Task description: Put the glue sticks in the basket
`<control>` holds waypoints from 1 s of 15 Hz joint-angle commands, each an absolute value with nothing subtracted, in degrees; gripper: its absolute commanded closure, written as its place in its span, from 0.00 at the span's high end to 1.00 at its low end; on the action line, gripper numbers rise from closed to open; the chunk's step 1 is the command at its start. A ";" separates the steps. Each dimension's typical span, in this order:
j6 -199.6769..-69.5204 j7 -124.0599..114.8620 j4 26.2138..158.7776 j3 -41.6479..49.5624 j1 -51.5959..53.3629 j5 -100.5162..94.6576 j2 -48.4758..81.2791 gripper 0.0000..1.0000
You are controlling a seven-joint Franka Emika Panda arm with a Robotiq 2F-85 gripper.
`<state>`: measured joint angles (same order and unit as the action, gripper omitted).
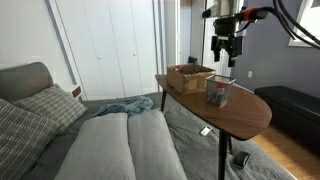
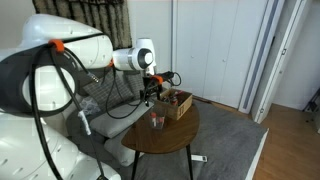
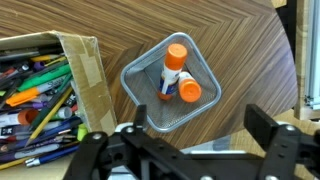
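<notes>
**Robot arm poised over a stocked basket on a living-room table**

"Where are the glue sticks (image 3: 178, 68)?"

"Both are inside the grey mesh basket (image 3: 140, 85), orange caps up and leaning together. One cap is near the far wall, the other closer to the middle. Judging by that, the job looks done."

"And the arm?"

"The gripper (image 1: 225, 48) hangs above the basket, clear of it. In the wrist view its fingers (image 3: 268, 128) are spread wide with nothing between them. My guess is that it sits high and open so nothing snags a cap."

"Why is the basket in that spot?"

"It stands just beside the cardboard box (image 3: 85, 65) crammed with pens (image 3: 35, 95), away from the edges of the wooden table (image 3: 240, 50) — an easy straight-down reach, I'd say. The table itself stands by the sofa (image 1: 120, 140)."

"Any brand to report?"

"There are blue-purple marks on the white tubes, but they are too small to read. No legible writing shows on the box or the arm either."
</notes>
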<state>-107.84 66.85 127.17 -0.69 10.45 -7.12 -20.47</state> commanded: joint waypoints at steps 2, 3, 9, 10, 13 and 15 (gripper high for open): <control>-100.24 58.48 124.15 -0.70 8.26 -4.82 -23.84 1.00; -99.64 56.42 124.03 -0.40 8.02 -4.13 -24.77 1.00; -96.51 41.41 122.72 0.38 6.76 -0.89 -27.60 1.00; -96.88 38.77 122.94 0.49 6.68 -0.34 -28.00 1.00; -98.00 31.31 123.40 0.96 6.49 1.58 -28.85 1.00; -98.81 27.72 123.62 1.24 6.56 1.84 -29.22 1.00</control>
<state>-98.30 33.01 123.50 0.88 6.89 -0.11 -27.95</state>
